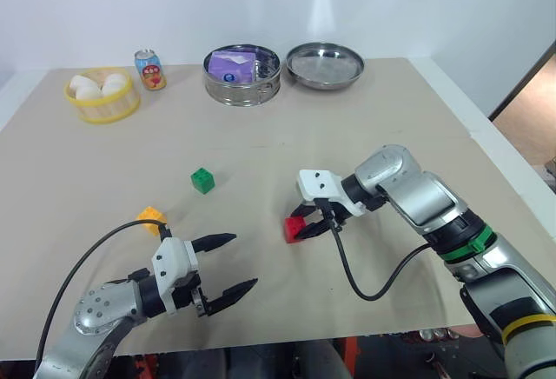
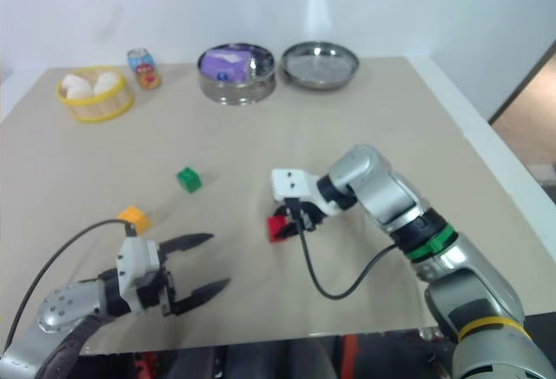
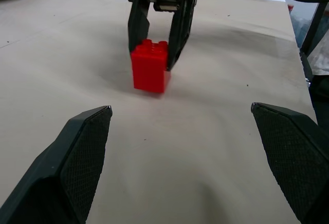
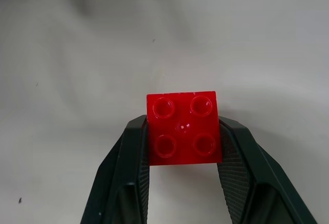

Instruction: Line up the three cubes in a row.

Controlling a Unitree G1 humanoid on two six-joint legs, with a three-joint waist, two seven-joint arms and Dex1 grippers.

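Right gripper (image 1: 306, 225) clamps red cube (image 1: 294, 229) near table (image 1: 261, 179) centre, studs up, its base apparently on the surface. Left gripper (image 1: 233, 266) hovers empty nearby, fingers spread wide. Green cube (image 1: 202, 180) sits further back-left; yellow-orange cube (image 1: 150, 217) beside left wrist — all well apart.

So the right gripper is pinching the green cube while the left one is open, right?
Not quite: the right gripper is pinching the red cube, as the right wrist view shows. The green cube sits free on the table. The left gripper is open.
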